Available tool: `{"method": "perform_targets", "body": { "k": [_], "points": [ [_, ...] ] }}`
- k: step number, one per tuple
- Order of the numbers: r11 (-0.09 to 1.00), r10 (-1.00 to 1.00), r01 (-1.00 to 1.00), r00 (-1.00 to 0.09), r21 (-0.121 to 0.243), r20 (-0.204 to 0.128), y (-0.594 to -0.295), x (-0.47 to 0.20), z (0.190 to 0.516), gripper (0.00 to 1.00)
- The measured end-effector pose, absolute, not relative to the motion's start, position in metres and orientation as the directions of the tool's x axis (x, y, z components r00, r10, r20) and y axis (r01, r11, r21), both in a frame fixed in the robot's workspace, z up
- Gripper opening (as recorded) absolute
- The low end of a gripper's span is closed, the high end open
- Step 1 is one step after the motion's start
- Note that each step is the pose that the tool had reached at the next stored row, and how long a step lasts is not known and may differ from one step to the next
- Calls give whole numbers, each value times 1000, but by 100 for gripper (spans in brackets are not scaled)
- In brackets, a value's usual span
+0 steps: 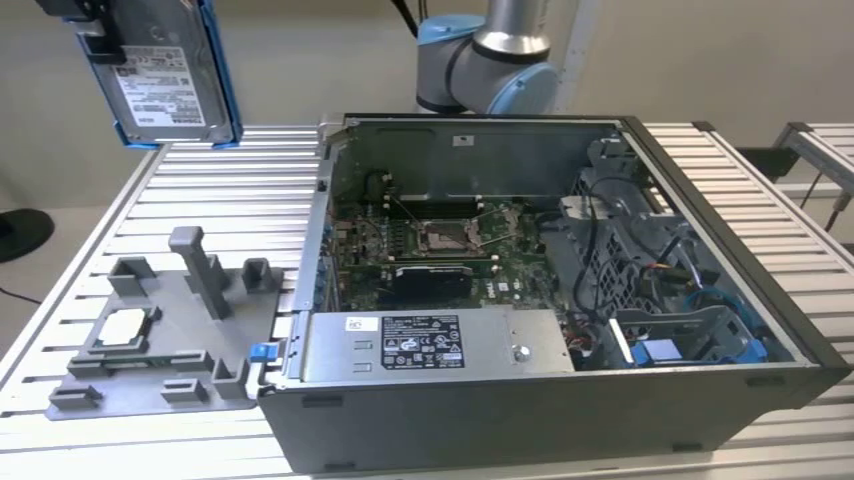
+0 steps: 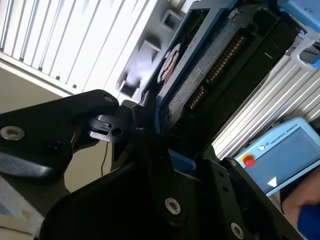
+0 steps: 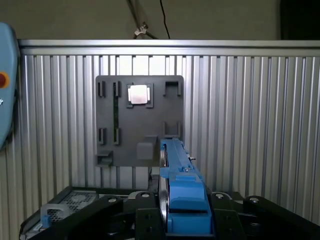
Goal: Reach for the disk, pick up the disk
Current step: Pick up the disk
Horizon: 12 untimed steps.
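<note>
Slatted table [image 1: 200,170] carrying an open computer case [image 1: 534,405], with the arm [image 1: 487,55] rising behind it. A grey fixture [image 1: 147,340] lies flat on the table at the exterior view's left of the case. The disk [image 1: 167,75] hangs high above the table, over the fixture side, well apart from the case. It is upright, with its label face towards the exterior camera and blue rails along its edges. The gripper [image 3: 184,220] is clamped on the disk, one black finger [image 2: 107,127] pressing each face; the first wrist view sees the disk edge-on. A chip [image 1: 123,325] sits in a fixture pocket.
</note>
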<state>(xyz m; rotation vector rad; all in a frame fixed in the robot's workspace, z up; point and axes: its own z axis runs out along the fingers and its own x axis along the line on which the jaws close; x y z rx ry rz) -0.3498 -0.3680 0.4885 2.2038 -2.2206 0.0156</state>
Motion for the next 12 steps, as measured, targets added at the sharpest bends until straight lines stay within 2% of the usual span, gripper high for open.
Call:
{"method": "perform_targets", "body": {
  "k": [12],
  "points": [
    [8,-1000,-1000,-8,2,20,-368,-315,489,0]
  ]
}}
